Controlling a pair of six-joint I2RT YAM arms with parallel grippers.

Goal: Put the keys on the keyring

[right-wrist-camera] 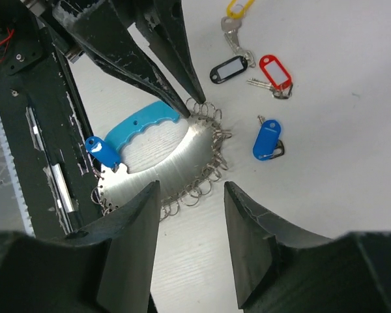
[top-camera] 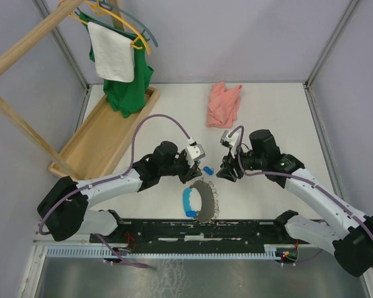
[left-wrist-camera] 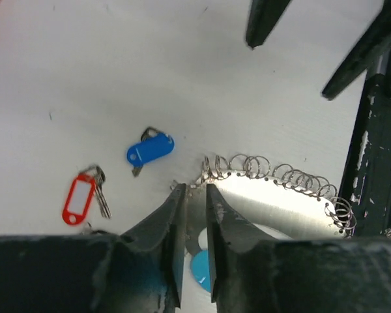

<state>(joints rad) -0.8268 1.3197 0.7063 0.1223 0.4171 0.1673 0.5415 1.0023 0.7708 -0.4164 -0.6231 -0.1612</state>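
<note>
The light, slippery blue key [right-wrist-camera: 270, 142] is best taken by its tag [right-wrist-camera: 265, 135]; left gripper [left-wrist-camera: 195, 188] barely parted, right gripper [right-wrist-camera: 192, 192] open.

Yellow-tagged silver metal key [right-wrist-camera: 236, 13] cut off at picture's top edge; light-blue keyring handle partly hidden behind left tool [left-wrist-camera: 195, 190].

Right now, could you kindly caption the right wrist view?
Open right end effector above the keyring; four tagged keys lie beside it.
</note>
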